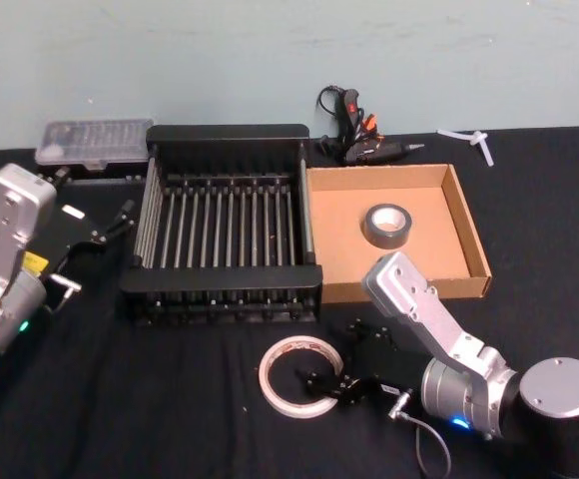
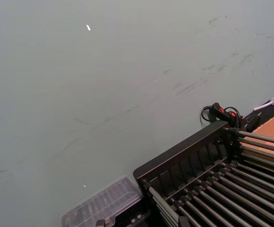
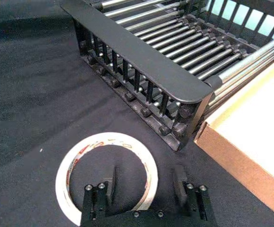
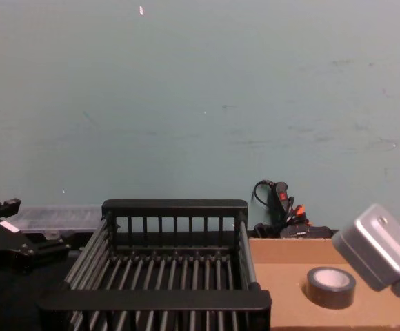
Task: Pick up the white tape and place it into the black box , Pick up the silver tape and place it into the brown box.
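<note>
The white tape (image 1: 270, 384) lies flat on the black cloth in front of the black box (image 1: 228, 133). My right gripper (image 1: 321, 383) is down at its right side and open. In the right wrist view one finger (image 3: 112, 176) stands inside the ring of the white tape (image 3: 106, 138) and the other outside, with the ring's wall between them. The silver tape (image 1: 387, 226) lies in the brown box (image 1: 439, 230) and also shows in the chest view as the silver tape (image 4: 330, 286). My left gripper (image 1: 110, 228) rests to the left of the black box.
A clear plastic case (image 1: 95, 145) lies behind the black box at the left. A glue gun with cable (image 1: 359, 135) and a white plastic piece (image 1: 474, 142) lie along the back edge by the wall. The brown box touches the black box's right side.
</note>
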### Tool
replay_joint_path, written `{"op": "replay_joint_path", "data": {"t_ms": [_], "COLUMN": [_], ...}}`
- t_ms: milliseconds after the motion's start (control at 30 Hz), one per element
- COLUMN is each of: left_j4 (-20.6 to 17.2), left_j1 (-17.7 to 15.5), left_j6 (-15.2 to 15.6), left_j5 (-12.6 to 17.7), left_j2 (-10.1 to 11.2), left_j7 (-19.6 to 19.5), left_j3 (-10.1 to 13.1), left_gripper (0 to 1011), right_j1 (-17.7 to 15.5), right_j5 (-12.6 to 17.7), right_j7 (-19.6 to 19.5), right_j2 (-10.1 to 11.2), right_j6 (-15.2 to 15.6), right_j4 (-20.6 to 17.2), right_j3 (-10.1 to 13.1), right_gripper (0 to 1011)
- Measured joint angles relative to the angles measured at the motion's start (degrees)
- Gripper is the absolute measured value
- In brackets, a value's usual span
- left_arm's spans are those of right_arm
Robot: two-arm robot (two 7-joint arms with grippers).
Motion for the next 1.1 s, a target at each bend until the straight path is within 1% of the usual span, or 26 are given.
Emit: {"op": "replay_joint_path", "data": {"t_ms": [67, 167, 233, 267, 333, 367, 400, 433, 467, 500, 600, 633, 667, 700, 800, 1100], "left_j4": [0.0, 0.0, 0.0, 0.0, 0.0, 0.0, 0.0, 0.0, 0.0, 0.0, 0.0, 0.0, 0.0, 0.0, 0.0, 0.0], "left_j1": [0.0, 0.0, 0.0, 0.0, 0.0, 0.0, 0.0, 0.0, 0.0, 0.0, 0.0, 0.0, 0.0, 0.0, 0.0, 0.0], "left_j6": [0.0, 0.0, 0.0, 0.0, 0.0, 0.0, 0.0, 0.0, 0.0, 0.0, 0.0, 0.0, 0.0, 0.0, 0.0, 0.0], "left_j5": [0.0, 0.0, 0.0, 0.0, 0.0, 0.0, 0.0, 0.0, 0.0, 0.0, 0.0, 0.0, 0.0, 0.0, 0.0, 0.0], "left_j2": [0.0, 0.0, 0.0, 0.0, 0.0, 0.0, 0.0, 0.0, 0.0, 0.0, 0.0, 0.0, 0.0, 0.0, 0.0, 0.0], "left_j7": [0.0, 0.0, 0.0, 0.0, 0.0, 0.0, 0.0, 0.0, 0.0, 0.0, 0.0, 0.0, 0.0, 0.0, 0.0, 0.0], "left_j3": [0.0, 0.0, 0.0, 0.0, 0.0, 0.0, 0.0, 0.0, 0.0, 0.0, 0.0, 0.0, 0.0, 0.0, 0.0, 0.0], "left_gripper": [1001, 1001, 1001, 1001, 1001, 1001, 1001, 1001, 1001, 1001, 1001, 1001, 1001, 1001, 1001, 1001], "right_j1": [0.0, 0.0, 0.0, 0.0, 0.0, 0.0, 0.0, 0.0, 0.0, 0.0, 0.0, 0.0, 0.0, 0.0, 0.0, 0.0], "right_j5": [0.0, 0.0, 0.0, 0.0, 0.1, 0.1, 0.1, 0.1, 0.1, 0.1, 0.1, 0.1, 0.1, 0.1, 0.1, 0.1], "right_j7": [0.0, 0.0, 0.0, 0.0, 0.0, 0.1, 0.1, 0.1, 0.1, 0.1, 0.1, 0.1, 0.1, 0.1, 0.1, 0.1], "right_j2": [0.0, 0.0, 0.0, 0.0, 0.0, 0.0, 0.0, 0.0, 0.0, 0.0, 0.0, 0.0, 0.0, 0.0, 0.0, 0.0], "right_j6": [0.0, 0.0, 0.0, 0.0, 0.0, 0.0, 0.0, 0.0, 0.0, 0.0, 0.0, 0.0, 0.0, 0.0, 0.0, 0.0], "right_j4": [0.0, 0.0, 0.0, 0.0, 0.0, 0.0, 0.0, 0.0, 0.0, 0.0, 0.0, 0.0, 0.0, 0.0, 0.0, 0.0], "right_j3": [0.0, 0.0, 0.0, 0.0, 0.0, 0.0, 0.0, 0.0, 0.0, 0.0, 0.0, 0.0, 0.0, 0.0, 0.0, 0.0], "right_gripper": [786, 674, 626, 567, 530, 471, 443, 383, 383, 340, 277, 218, 199, 144, 109, 100]}}
